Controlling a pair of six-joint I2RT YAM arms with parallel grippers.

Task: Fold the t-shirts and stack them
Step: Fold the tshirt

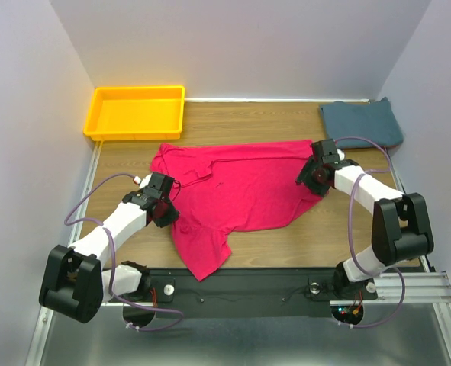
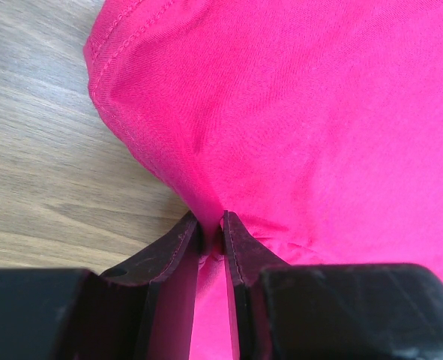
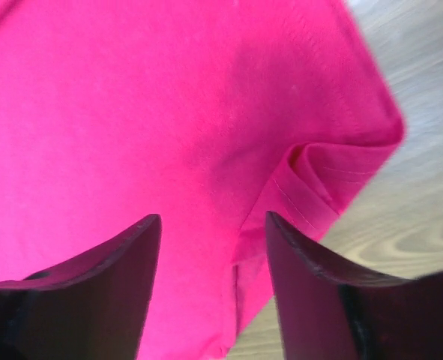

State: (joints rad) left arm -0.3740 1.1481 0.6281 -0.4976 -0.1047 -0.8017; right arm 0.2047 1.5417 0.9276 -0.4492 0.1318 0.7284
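Observation:
The crimson-pink t-shirt (image 1: 240, 187) lies spread and rumpled across the middle of the wooden table, one part trailing toward the near edge. My left gripper (image 1: 162, 202) is at the shirt's left side. In the left wrist view it (image 2: 212, 223) is shut on a pinched fold of the pink cloth (image 2: 296, 112). My right gripper (image 1: 311, 174) hovers at the shirt's right edge. Its jaws (image 3: 214, 221) stand open over the pink cloth (image 3: 131, 112), beside a hemmed, folded-over corner (image 3: 318, 180). The teal-blue t-shirt (image 1: 361, 122) rests folded at the far right corner.
A yellow plastic tray (image 1: 95, 114) stands at the far left of the table. Grey walls close in the left, right and back. Bare wood (image 1: 339, 229) shows near the right arm's base and to the left of the pink shirt (image 2: 41, 150).

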